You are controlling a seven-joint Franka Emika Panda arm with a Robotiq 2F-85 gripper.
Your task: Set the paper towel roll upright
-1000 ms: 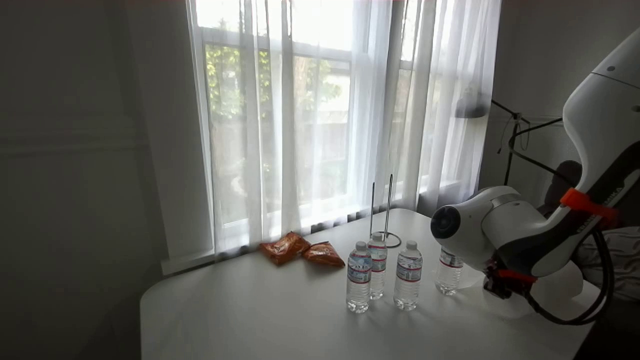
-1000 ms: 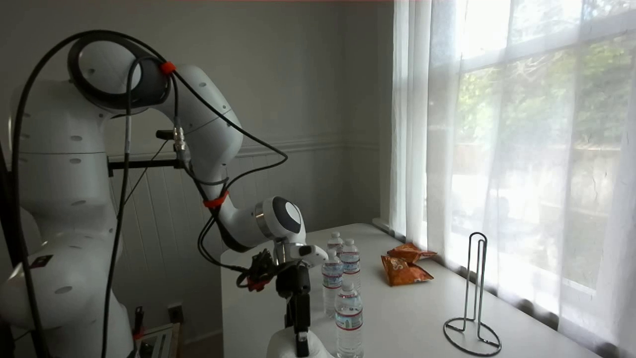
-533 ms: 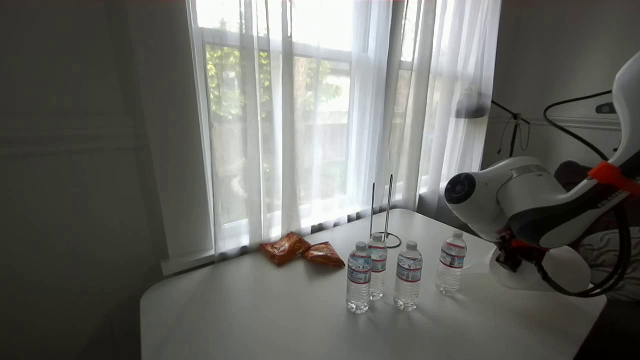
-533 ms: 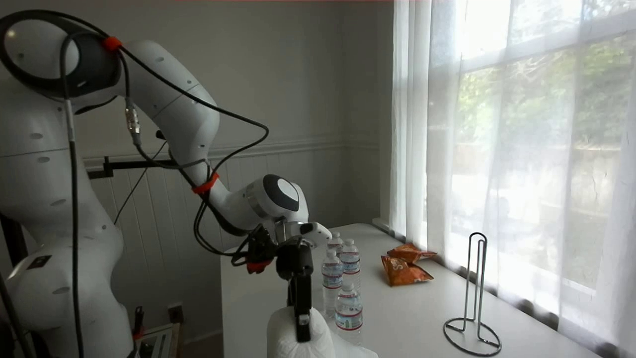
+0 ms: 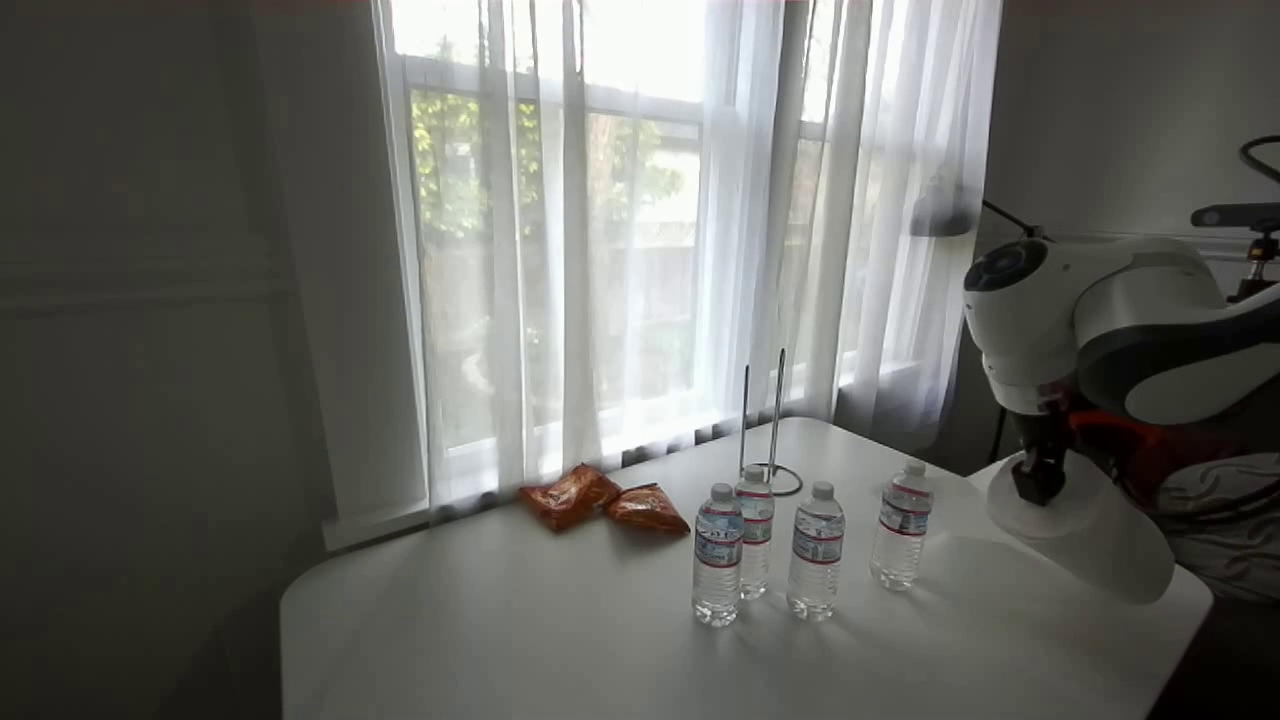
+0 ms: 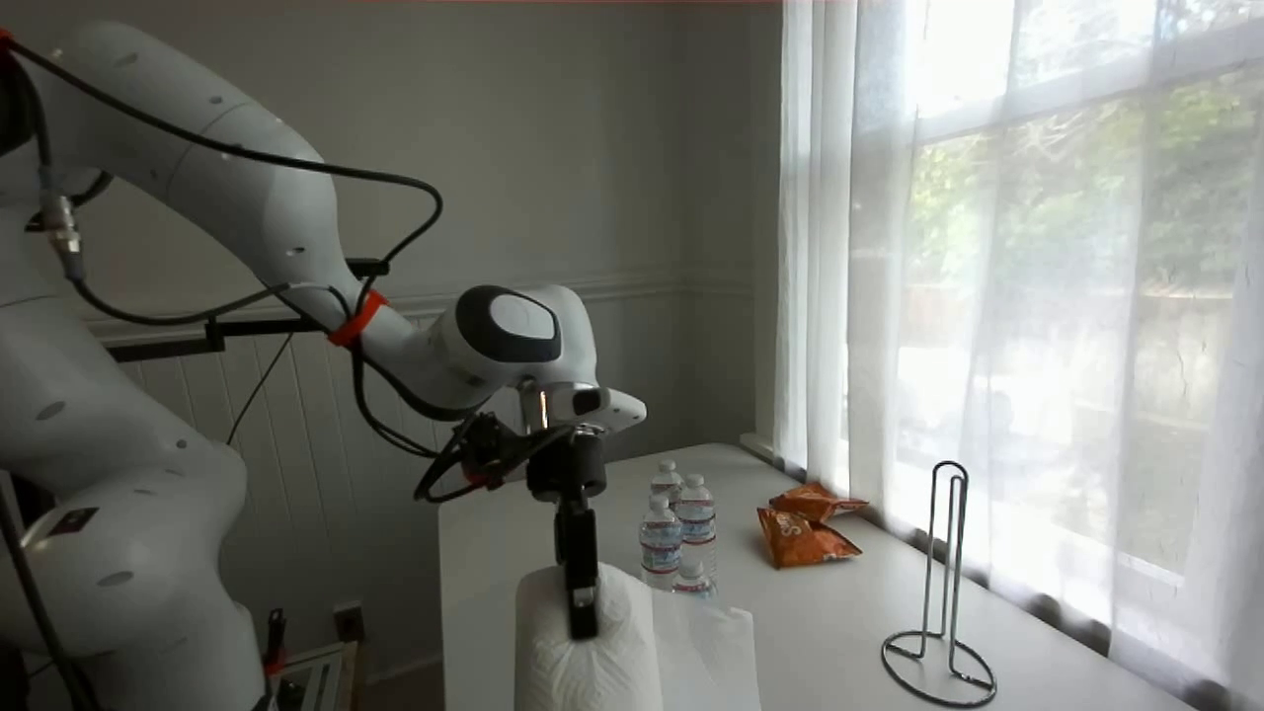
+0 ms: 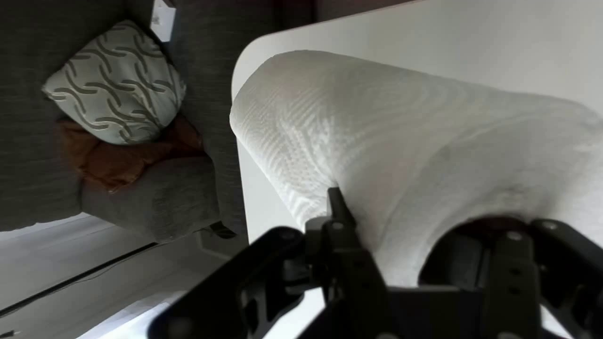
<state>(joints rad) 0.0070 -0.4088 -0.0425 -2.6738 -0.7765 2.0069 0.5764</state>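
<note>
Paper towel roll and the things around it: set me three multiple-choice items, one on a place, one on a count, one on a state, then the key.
1. Where is the wire stand?
A) On the floor
B) On the table, near the curtain
C) Hung on the wall

2. How many water bottles are there?
A) Four
B) Six
C) Two

3. How is the paper towel roll?
A) Upright, untouched
B) Lying flat, untouched
C) Tilted, gripped by the pincer

1 B: both exterior views show it standing there.
2 A: four can be counted in both exterior views.
3 C: it leans in an exterior view, and the wrist view shows the pincer gripping its end.
</note>
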